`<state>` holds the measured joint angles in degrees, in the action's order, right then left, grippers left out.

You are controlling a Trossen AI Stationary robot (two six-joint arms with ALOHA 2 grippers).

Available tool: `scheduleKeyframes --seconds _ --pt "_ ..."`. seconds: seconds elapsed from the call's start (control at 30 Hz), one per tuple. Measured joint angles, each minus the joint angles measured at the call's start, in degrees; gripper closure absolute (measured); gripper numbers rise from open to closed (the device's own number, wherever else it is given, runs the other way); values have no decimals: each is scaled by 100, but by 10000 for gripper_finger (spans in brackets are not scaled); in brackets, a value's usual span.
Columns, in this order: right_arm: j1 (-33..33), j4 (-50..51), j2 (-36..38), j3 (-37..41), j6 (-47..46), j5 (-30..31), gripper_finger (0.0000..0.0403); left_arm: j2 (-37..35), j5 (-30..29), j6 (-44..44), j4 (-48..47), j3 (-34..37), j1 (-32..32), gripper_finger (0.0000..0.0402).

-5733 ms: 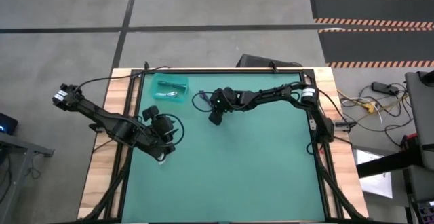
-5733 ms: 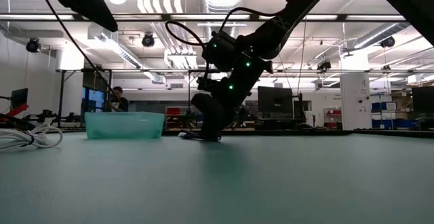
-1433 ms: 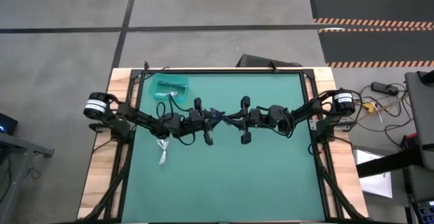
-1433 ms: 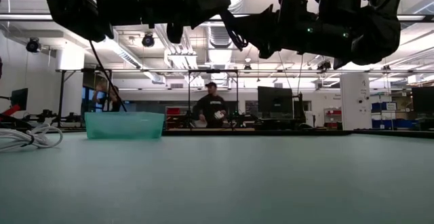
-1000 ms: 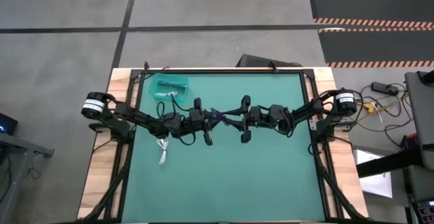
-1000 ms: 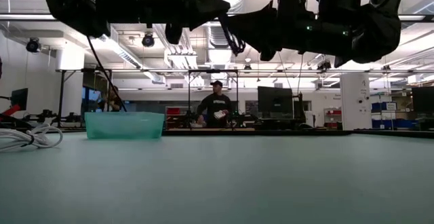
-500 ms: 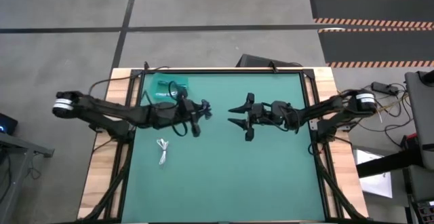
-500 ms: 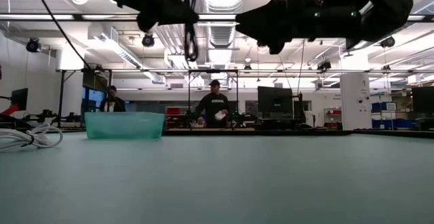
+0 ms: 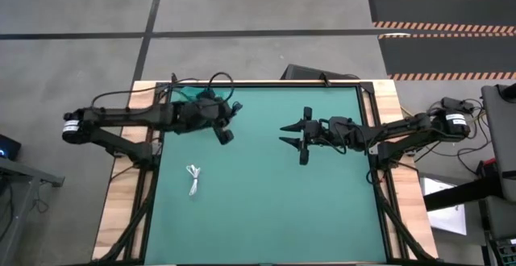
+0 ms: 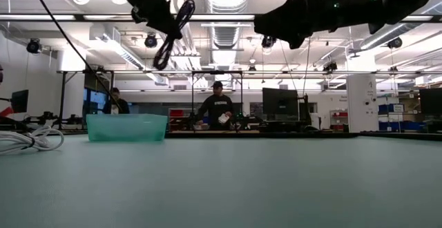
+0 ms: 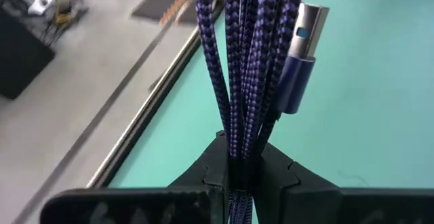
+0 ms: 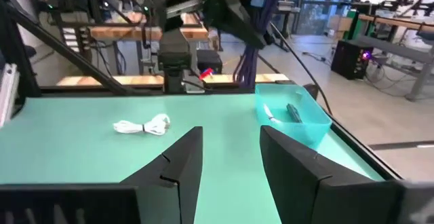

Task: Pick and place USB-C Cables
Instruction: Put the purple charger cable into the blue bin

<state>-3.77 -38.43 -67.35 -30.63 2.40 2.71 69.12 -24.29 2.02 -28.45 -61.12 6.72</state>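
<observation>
The left pincer (image 11: 241, 173) was clamped on a dark blue braided cable (image 11: 247, 61), held high beside the teal tray (image 10: 126, 127). The right pincer (image 12: 227, 159) hung open mid-worktop. A white cable (image 9: 193, 178) lay near-left.

- We are seeing a dark purple-blue braided cable bundle (image 11: 247, 68) whose woven cloth sheath is looking rough, with a smooth blue plastic plug collar and a shiny metal tip.
- We are noting matt black plastic fingers (image 11: 203, 176) on the left gripper (image 11: 237, 173).
- We are looking at a matt, smooth teal table mat (image 9: 266, 193) edged in pale raw wood.
- We are seeing a translucent glossy teal plastic tray (image 12: 298, 122).
- We are noticing a smooth white plastic-coated coiled cable (image 12: 142, 126).
</observation>
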Motion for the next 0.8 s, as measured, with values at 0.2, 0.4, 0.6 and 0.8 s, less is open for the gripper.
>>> scheduleKeyframes --seconds 0.2,0.4,0.6,0.8 --pt "-2 179 59 0 22 41 271 335 2 -680 -1595 -774 671 384" --pt "0 179 57 0 22 50 269 868 0 -1774 -2497 -1392 1491 384" --pt "0 181 57 0 -2 50 275 1455 -19 -3253 -2987 -1611 2301 384" --pt "0 186 55 0 -31 53 273 1873 -22 -4319 -2975 -1528 2957 384"
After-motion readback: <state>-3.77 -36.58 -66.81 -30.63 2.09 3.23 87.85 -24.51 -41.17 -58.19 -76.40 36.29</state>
